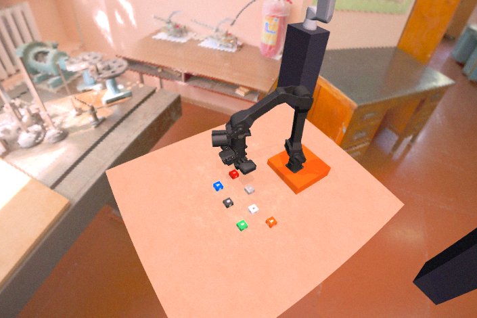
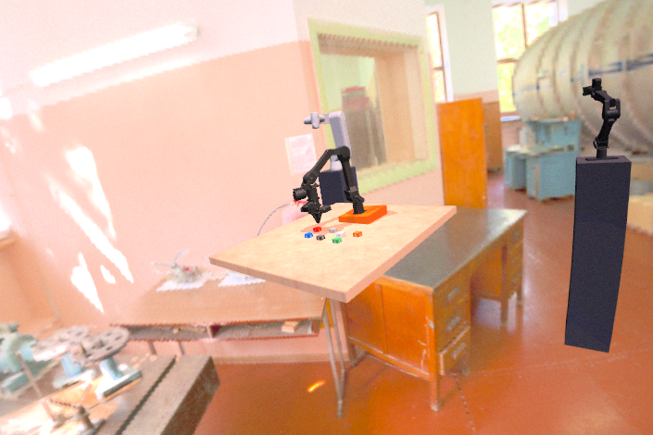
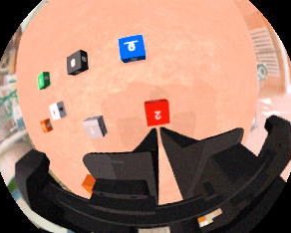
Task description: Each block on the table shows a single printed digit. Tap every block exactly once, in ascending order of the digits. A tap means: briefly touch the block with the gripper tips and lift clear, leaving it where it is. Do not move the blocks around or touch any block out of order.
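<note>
End effector point(image 3: 160, 135) closed, empty; hovers seemingly just above red block point(image 3: 156, 112).

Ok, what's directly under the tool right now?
Bare table, it seems. The shut tool hovers with its tips just short of the red block, marked 2; nothing is between them. The tool body hides the table closer in, apart from an orange edge.

i see seven blocks on the table point(image 1: 321, 239) in front of my arm's base point(image 1: 299, 170). the digit-2 block point(image 3: 156, 112) lies nearest my gripper point(image 3: 157, 130), just ahead of its tips, apart from them. the digit-6 block point(image 3: 132, 48) sits beyond it; the remaining five spread off to the left in wrist view
</note>
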Motion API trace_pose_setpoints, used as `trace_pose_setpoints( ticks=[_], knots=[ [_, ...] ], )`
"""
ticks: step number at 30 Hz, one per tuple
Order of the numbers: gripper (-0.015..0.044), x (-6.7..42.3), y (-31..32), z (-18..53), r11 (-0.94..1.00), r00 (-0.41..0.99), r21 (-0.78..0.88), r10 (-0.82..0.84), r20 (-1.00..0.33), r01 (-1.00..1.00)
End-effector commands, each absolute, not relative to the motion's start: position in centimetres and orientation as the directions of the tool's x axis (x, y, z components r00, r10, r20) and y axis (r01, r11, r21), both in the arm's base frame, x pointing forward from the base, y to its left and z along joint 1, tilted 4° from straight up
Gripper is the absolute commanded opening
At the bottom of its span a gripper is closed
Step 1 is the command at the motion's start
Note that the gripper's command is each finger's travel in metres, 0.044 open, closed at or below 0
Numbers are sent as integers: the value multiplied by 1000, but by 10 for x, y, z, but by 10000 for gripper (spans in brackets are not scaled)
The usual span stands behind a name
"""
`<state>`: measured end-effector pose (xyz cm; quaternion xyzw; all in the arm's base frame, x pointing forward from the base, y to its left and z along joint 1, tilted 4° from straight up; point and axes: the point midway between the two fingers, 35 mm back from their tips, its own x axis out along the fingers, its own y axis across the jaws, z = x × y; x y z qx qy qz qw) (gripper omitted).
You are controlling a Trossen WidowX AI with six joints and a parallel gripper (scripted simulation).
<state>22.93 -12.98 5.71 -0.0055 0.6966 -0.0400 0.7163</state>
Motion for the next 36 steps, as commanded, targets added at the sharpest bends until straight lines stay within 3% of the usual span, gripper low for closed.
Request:
trace_pose_setpoints(
  ticks=[1, 26, 36],
  knots=[
    [20, 233, -132, 59, 996, 53, -74, -76, -996, 45],
    [20, 235, -134, 29, 996, 53, -74, -76, -996, 45],
    [20, 234, -131, 83, 996, 53, -74, -76, -996, 45]
  ],
)
